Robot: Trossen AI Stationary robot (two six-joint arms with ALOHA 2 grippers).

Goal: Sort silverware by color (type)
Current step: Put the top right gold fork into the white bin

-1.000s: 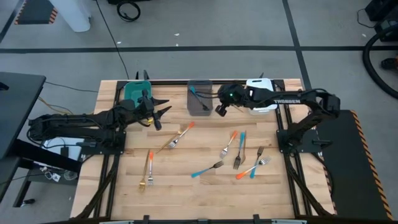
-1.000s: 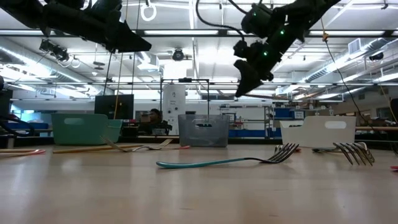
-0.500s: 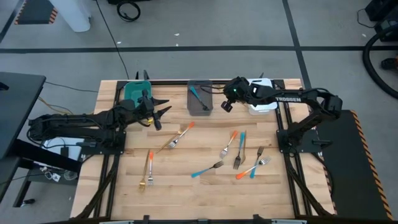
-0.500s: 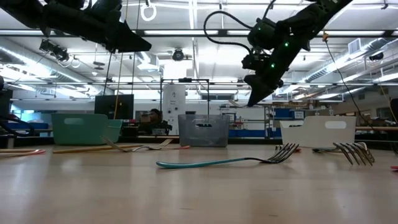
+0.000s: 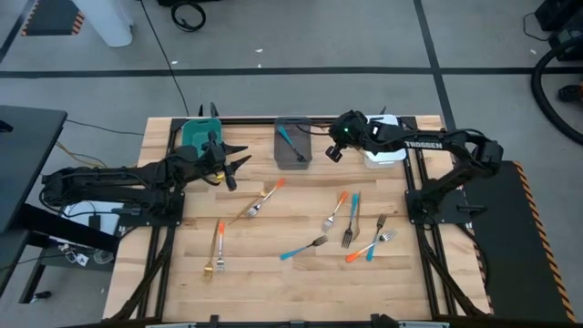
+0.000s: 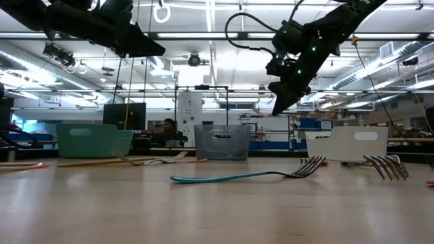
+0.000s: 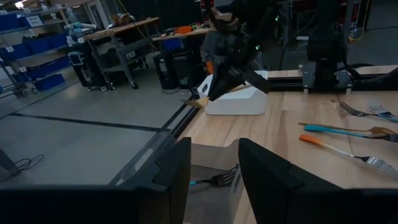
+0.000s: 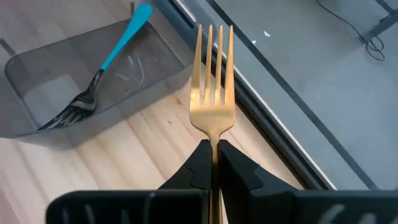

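Table [image 5: 273, 273]: grey bin [image 5: 291, 144] at back-centre edge, teal bin [image 5: 199, 133] to its left, white bin [image 5: 383, 146] to its right. Right gripper [image 5: 333, 151] up between grey & white bins, clamped on gold fork [image 8: 214, 99]. Left gripper [image 5: 239, 169] in front of teal bin, fingers apart, empty. Blue fork [image 8: 102, 68] in grey bin; other forks [image 5: 351, 223] scattered on table in front of grey bin.

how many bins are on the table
3, all along the far edge: a teal bin on the left, a grey bin in the middle, a white bin on the right.
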